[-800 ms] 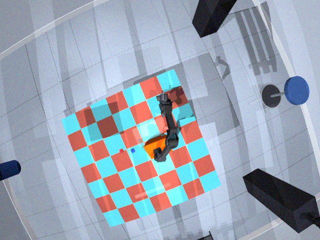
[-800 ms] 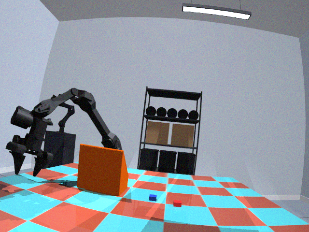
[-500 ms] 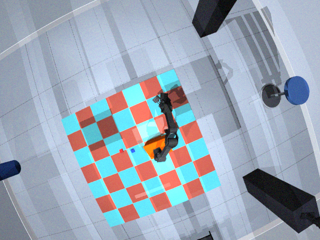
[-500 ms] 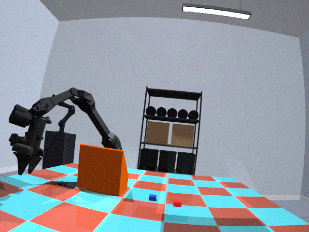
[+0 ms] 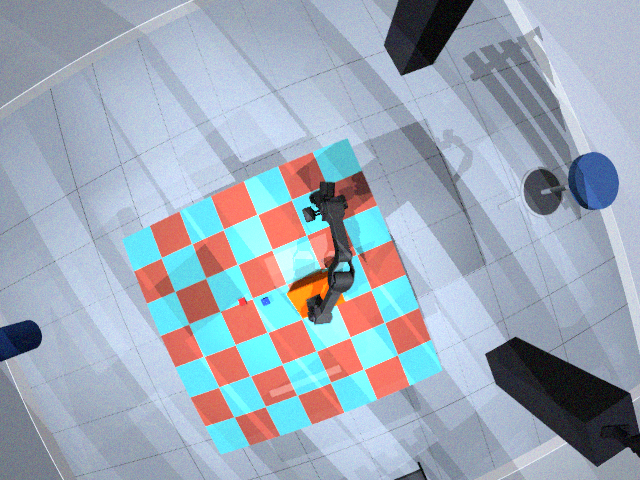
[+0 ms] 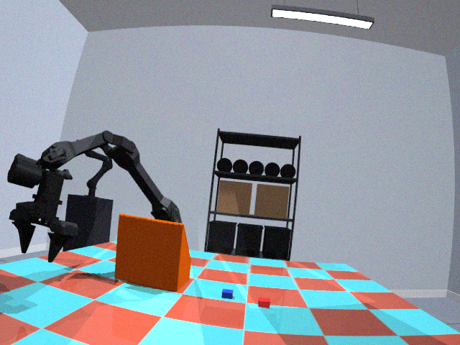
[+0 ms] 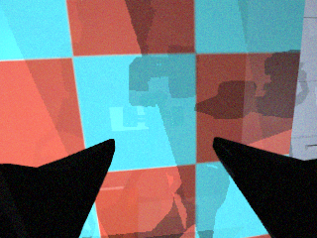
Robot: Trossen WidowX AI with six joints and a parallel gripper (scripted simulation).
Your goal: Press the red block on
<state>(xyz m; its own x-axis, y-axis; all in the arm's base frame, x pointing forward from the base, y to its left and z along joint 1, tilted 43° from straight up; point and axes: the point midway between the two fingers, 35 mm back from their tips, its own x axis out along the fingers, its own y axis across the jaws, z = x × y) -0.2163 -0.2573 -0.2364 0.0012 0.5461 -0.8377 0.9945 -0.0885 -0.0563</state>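
Note:
The small red block (image 5: 242,301) (image 6: 264,302) lies on the checkered table top, left of the blue block in the top view. The small blue block (image 5: 265,301) (image 6: 227,294) lies a short gap away from it; the two do not touch. My gripper (image 6: 37,256) (image 7: 164,143) is open and empty, its fingers wide apart and pointing down above the table, far from both blocks and on the other side of the orange wedge. Neither block shows in the wrist view.
An orange wedge (image 5: 306,295) (image 6: 149,252) stands close to the arm's base, between my gripper and the blocks in the exterior view. The checkered top (image 5: 227,434) ends at an edge, seen at the right of the wrist view. A shelf rack (image 6: 256,177) stands far behind.

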